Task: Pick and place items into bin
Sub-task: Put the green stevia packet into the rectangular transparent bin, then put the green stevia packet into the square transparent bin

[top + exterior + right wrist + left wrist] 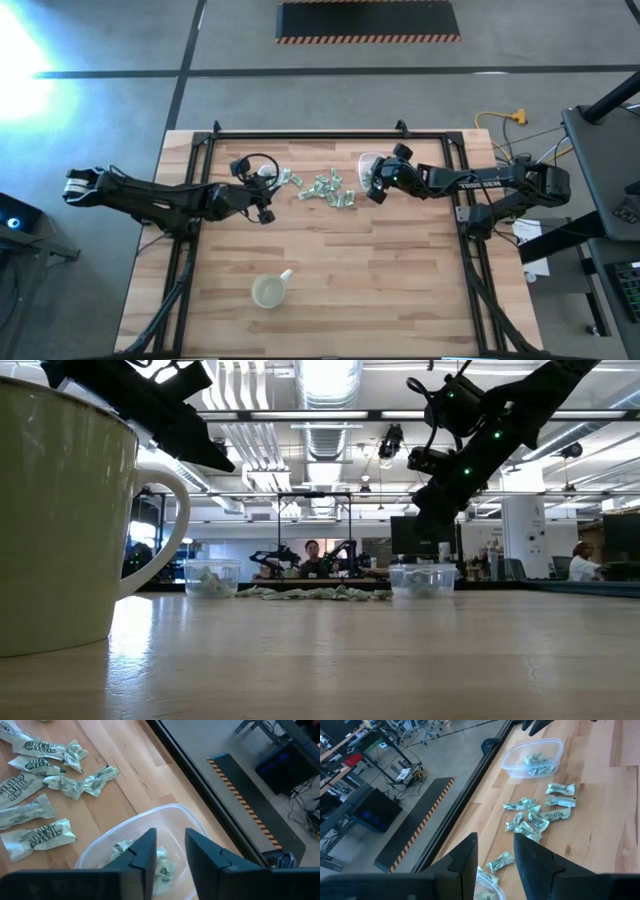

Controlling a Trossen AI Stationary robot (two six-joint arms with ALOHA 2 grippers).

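Observation:
The items are small pale green wrapped packets. A loose pile (330, 190) lies mid-table between two clear bins, also seen in the left wrist view as pile (537, 815) and in the right wrist view as pile (40, 780). My right gripper (170, 855) hovers open and empty over the right bin (150, 827), which holds a few packets. My left gripper (495, 857) hovers open and empty above the table beside the left bin (487, 887); one packet (499, 861) lies on the table below its fingers. In the high view, left gripper (266, 202) and right gripper (376, 186) flank the pile.
A yellowish cup with a handle (270, 291) stands near the table's near edge, large in the low view (60, 510). The far bin (532, 757) shows in the left wrist view. A black frame rail (320, 134) runs along the far edge. Bare wood lies between pile and cup.

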